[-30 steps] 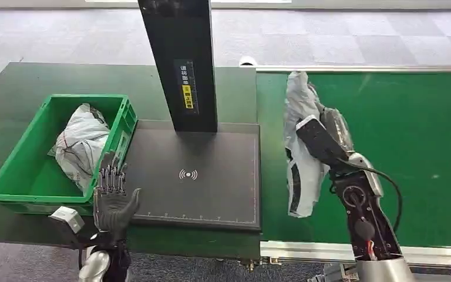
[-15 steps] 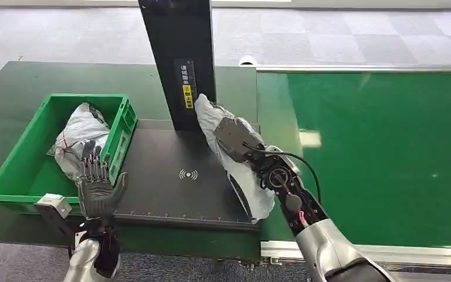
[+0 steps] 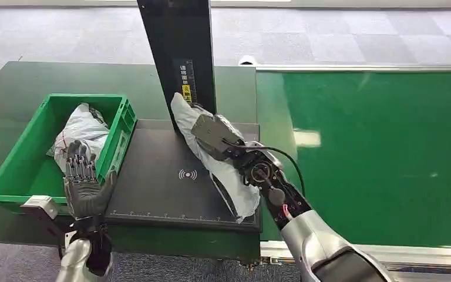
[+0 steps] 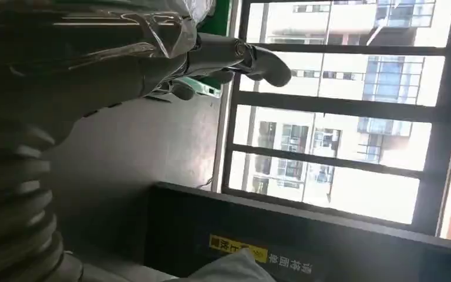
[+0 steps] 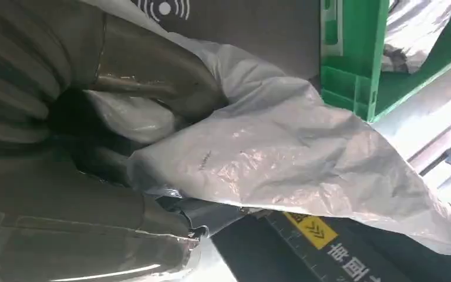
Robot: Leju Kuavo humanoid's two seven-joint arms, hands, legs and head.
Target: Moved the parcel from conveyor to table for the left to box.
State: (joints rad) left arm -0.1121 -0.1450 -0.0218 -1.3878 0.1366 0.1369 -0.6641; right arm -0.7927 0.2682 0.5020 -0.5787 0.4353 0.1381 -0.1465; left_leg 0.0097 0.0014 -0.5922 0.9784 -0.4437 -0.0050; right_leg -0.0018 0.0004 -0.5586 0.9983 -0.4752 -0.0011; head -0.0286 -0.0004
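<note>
My right hand [image 3: 211,134] grips a grey plastic parcel [image 3: 230,179] and holds it over the black scanner pad [image 3: 164,188], close to the black post [image 3: 179,59]. In the right wrist view the parcel [image 5: 282,170] drapes out of my right hand [image 5: 111,117], crumpled, with the pad's wireless symbol behind it. Near the table's front left edge my left hand [image 3: 85,185] is raised, fingers spread, holding nothing. Its fingers [image 4: 235,56] point toward windows in the left wrist view.
A green crate [image 3: 12,170] stands left of the pad with another grey parcel [image 3: 82,132] inside. The green conveyor belt [image 3: 381,153] runs along the right, its metal rail at the front. Dark green table [image 3: 47,76] surrounds the crate.
My right hand has carried the parcel left, off the conveyor and over the scanner pad, ending beside the post. My left hand drifted slightly left, still spread.
</note>
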